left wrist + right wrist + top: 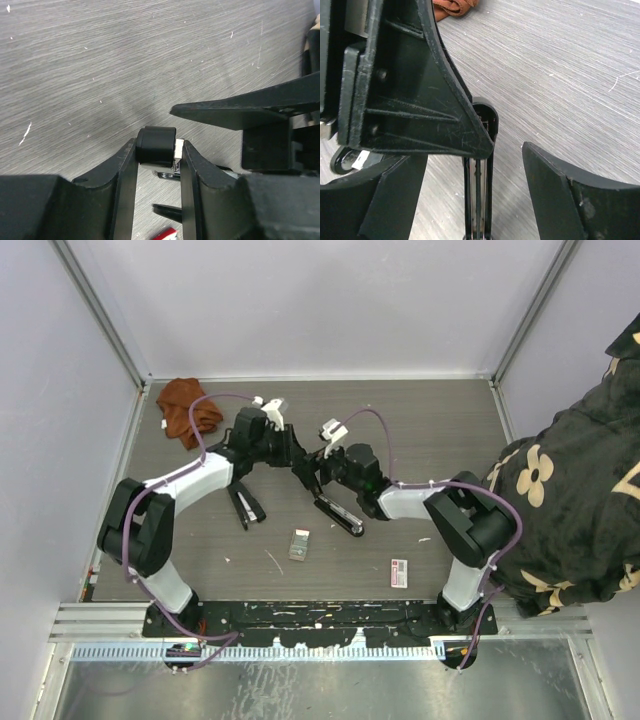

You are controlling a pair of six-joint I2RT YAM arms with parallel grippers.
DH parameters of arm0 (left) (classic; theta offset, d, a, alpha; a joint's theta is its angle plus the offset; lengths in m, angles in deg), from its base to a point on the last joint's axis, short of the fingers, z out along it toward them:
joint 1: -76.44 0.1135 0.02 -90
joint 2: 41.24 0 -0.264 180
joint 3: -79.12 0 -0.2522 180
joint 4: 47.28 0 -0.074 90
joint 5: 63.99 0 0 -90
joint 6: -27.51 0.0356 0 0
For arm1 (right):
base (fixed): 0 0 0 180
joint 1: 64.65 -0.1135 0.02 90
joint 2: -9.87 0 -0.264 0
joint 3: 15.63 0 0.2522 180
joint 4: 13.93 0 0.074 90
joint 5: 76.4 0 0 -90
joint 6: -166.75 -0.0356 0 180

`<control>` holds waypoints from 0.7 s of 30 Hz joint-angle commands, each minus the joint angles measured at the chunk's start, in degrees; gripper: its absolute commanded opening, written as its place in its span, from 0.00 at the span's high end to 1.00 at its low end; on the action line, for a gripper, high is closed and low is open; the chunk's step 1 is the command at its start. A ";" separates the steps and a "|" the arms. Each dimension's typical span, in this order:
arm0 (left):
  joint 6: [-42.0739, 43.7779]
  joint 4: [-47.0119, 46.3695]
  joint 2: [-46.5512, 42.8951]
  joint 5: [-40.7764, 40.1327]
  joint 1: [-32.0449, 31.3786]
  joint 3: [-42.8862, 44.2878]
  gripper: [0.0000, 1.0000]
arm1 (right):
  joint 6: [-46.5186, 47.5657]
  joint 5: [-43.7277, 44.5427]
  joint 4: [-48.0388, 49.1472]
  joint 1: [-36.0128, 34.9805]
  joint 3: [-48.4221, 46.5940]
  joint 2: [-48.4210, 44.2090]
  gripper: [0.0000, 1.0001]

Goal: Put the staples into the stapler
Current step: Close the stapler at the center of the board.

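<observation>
With the left pincer (160, 152) clamped on what seems the stapler's lid (156, 142), the right pincer (477, 162), fingers apart over the stapler (479, 200), should close on it.

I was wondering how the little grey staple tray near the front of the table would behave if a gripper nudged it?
The staple tray lies flat and low, so it likely will not tip or roll. It looks tiny beside the open stapler, so probably light and quick to slide on the table.

Soft, even overhead light, faint shadows (near foregrounds slightly blurred).
</observation>
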 commanded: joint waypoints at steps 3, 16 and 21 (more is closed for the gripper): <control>12.38 3.47 -6.80 -9.09 -3.24 -0.45 0.86 | -1.49 2.89 2.59 -0.23 9.07 -12.63 0.15; 24.15 6.63 -10.27 -24.52 -15.33 -1.66 0.86 | -3.16 16.37 -13.68 -7.84 25.11 -29.60 0.20; 26.75 7.32 -10.36 -30.64 -20.27 -1.61 0.86 | -4.17 19.88 -11.88 -9.58 26.51 -25.42 0.33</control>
